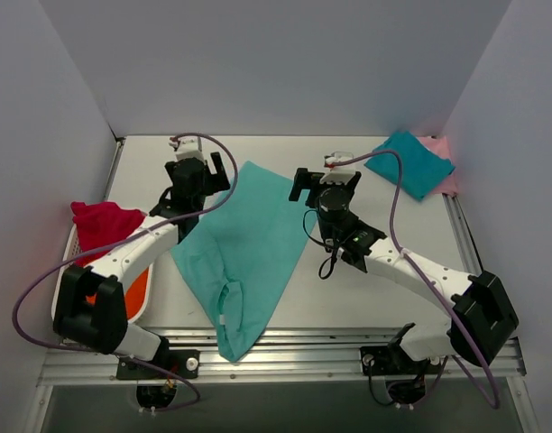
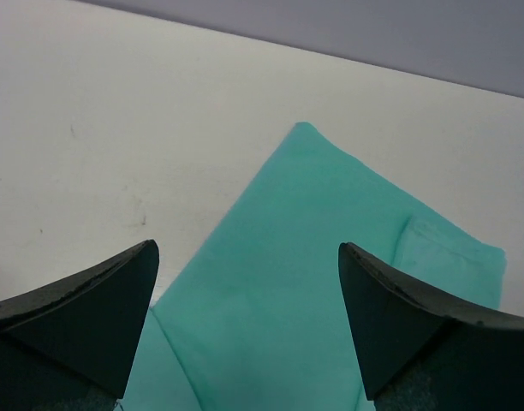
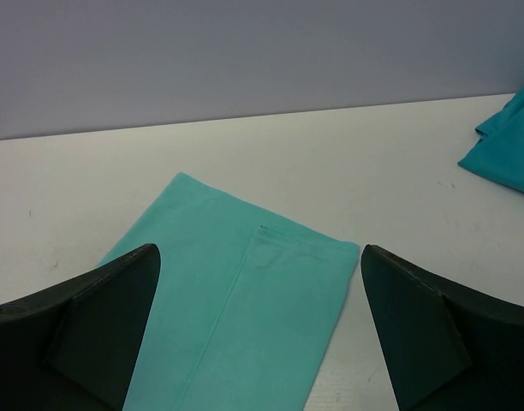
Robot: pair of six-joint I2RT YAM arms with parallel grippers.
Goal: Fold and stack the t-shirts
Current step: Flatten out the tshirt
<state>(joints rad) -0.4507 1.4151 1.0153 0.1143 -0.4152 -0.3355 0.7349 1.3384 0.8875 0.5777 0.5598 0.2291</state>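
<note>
A light mint-green t-shirt lies folded lengthwise in a long slanted strip down the middle of the table, and its near end hangs over the front edge. My left gripper hovers open over the strip's far left corner, with the mint cloth between and below its fingers. My right gripper is open beside the far right corner; the cloth lies under it. A folded darker teal t-shirt rests on a pale pink one at the far right.
A white mesh basket stands at the left edge with a magenta-red shirt draped over it and an orange one inside. Grey walls enclose the table on three sides. A metal rail runs along the front.
</note>
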